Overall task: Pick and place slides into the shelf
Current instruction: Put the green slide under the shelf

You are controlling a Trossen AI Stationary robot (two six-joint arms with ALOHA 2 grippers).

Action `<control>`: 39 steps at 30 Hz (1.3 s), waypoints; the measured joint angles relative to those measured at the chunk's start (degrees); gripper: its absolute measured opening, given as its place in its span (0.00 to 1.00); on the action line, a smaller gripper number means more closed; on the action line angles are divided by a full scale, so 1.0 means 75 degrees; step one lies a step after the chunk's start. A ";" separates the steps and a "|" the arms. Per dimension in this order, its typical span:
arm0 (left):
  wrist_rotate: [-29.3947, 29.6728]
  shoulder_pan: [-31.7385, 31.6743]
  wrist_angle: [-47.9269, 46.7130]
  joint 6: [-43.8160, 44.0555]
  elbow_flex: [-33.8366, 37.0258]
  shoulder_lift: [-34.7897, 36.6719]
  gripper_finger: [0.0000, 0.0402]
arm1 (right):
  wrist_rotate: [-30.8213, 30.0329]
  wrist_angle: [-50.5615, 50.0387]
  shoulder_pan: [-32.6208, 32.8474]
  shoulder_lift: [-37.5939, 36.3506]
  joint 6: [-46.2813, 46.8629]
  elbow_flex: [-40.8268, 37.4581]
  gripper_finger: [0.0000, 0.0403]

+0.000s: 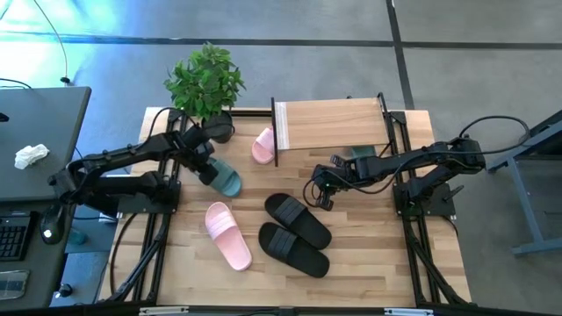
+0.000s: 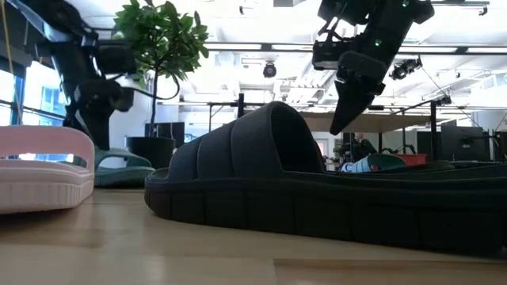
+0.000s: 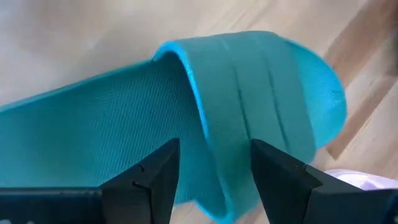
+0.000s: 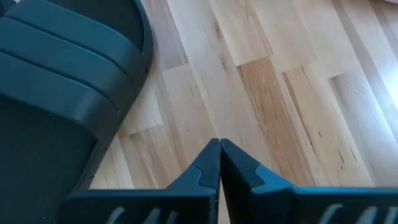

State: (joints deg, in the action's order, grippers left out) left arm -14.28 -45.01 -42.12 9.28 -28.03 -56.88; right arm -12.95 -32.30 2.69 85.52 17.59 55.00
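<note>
A teal slide (image 1: 226,179) lies flat on the table near its left side. My left gripper (image 3: 214,152) hangs open right over it, one finger above the footbed and one above the wide strap (image 3: 261,93). My right gripper (image 1: 323,195) is shut and held above bare table beside a black slide (image 4: 56,74). Two black slides (image 1: 297,219) (image 1: 292,249) and a pink slide (image 1: 228,235) rest on their soles. Another pink slide (image 1: 262,146) lies flat by the shelf (image 1: 332,125). A second teal slide (image 1: 362,154) sits under the shelf board. My left gripper comes from above with the near edge of the teal slide's strap (image 3: 208,143) between its open fingers. I cannot tell whether either finger touches the slide, which lies flat on the table.
A potted plant (image 1: 206,86) stands at the table's far left corner, close behind my left arm. A grey desk with a crumpled cloth (image 1: 32,155) lies beyond the left edge. Bare wood shows along the near edge and near right corner.
</note>
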 joint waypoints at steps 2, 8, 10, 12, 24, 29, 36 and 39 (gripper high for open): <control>-0.0299 -0.0003 0.0434 0.0000 0.0225 0.0003 0.45 | 0.0002 -0.0002 0.0001 0.0000 0.0012 0.0000 0.00; -0.0648 0.0000 0.0685 -0.0270 0.0312 0.0006 0.45 | 0.0113 -0.0002 0.0001 0.0000 0.0012 0.0000 0.00; -0.0747 0.0003 0.0701 -0.0364 0.0312 0.0006 0.45 | 0.0111 -0.0002 0.0000 0.0000 0.0014 0.0000 0.00; -0.0820 0.0003 0.0708 -0.0471 0.0312 0.0006 0.43 | 0.0111 -0.0002 0.0001 0.0000 0.0014 0.0000 0.00; -0.1266 0.0003 0.0739 -0.1055 0.0306 0.0017 0.05 | 0.0102 -0.0001 0.0000 0.0000 0.0014 0.0000 0.00; -0.1662 0.0101 0.0782 -0.1207 0.0317 0.0189 0.02 | 0.0102 0.0000 0.0000 0.0000 0.0014 0.0000 0.00; -0.1613 0.0986 0.0832 -0.0907 0.0318 0.0972 0.01 | 0.0099 0.0000 -0.0001 0.0000 0.0014 0.0000 0.00; -0.1476 0.1508 0.0852 -0.0615 0.0318 0.1390 0.01 | 0.0099 0.0001 -0.0001 0.0000 0.0014 0.0000 0.00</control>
State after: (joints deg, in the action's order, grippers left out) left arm -25.35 -33.71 -35.73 4.66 -25.65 -46.46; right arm -12.21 -32.29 2.68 85.52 17.69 55.00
